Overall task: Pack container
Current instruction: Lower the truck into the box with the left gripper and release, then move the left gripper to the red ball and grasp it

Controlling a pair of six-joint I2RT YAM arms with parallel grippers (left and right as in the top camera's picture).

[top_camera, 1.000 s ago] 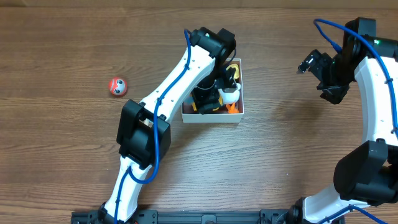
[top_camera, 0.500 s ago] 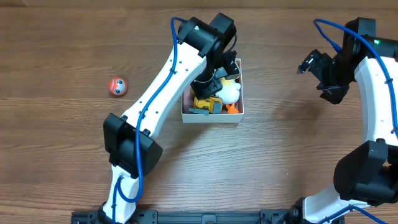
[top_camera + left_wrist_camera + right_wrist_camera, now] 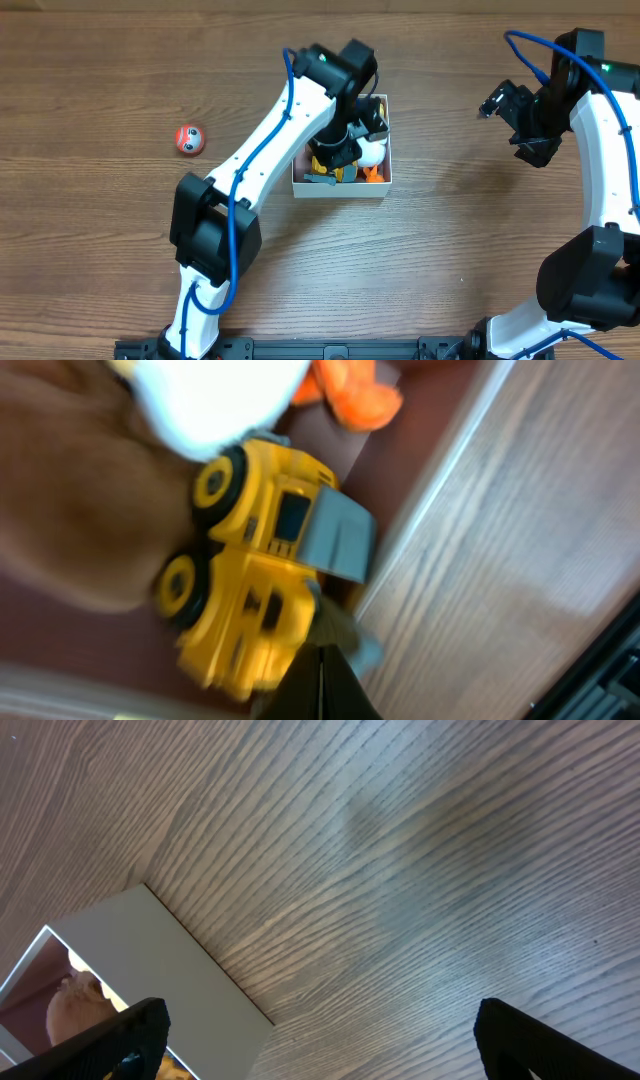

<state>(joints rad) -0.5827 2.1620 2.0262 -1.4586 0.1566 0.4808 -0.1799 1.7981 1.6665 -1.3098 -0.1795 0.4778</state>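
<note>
The container point(image 3: 340, 190) is a square white-walled box with a dusty pink floor, at the table's centre. Inside it lie a yellow toy truck point(image 3: 250, 560) with a grey blade, a white toy point(image 3: 210, 400) with orange feet point(image 3: 350, 395) and a tan toy point(image 3: 75, 1010). My left gripper point(image 3: 322, 660) hovers just over the truck inside the box, shut, with nothing between its fingers. Out to the right of the box, my right gripper point(image 3: 330, 1040) is raised above bare wood and stands wide open. In the overhead view the left arm point(image 3: 300, 110) hides part of the box.
A small red ball toy point(image 3: 190, 139) lies alone on the wood far left of the container. The right arm point(image 3: 600, 150) curves along the table's right edge. The container's white outer wall point(image 3: 170, 970) shows at the lower left of the right wrist view.
My left gripper has gone from open to shut over the toys in the container, and its arm has shifted slightly above the box. The right arm has not moved.
</note>
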